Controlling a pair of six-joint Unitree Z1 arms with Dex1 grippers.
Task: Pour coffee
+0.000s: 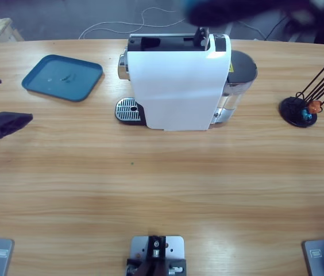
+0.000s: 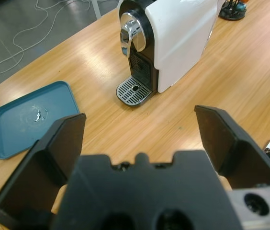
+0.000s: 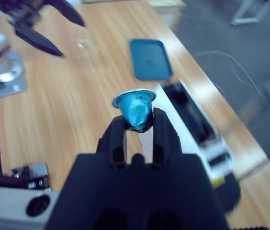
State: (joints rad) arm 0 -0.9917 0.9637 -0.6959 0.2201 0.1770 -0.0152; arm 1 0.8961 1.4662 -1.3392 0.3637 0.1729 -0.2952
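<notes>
I've got the blue capsule point(image 3: 135, 109) pinched in my right gripper point(image 3: 139, 125) above the white coffee machine point(image 1: 179, 80), so I'll line it up squarely over the top slot; left gripper point(image 2: 140, 143) gapes empty; no coffee visible anywhere.

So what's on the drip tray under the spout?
Nothing: the drip tray grille is bare, no glass under the spout. What lies below the grille is hidden. The left gripper is open; the right gripper holds a blue capsule.

Tray point(image 1: 62, 77) left of the coffee machine point(image 1: 179, 80) (capsule stand point(image 1: 300, 110) right).
</notes>
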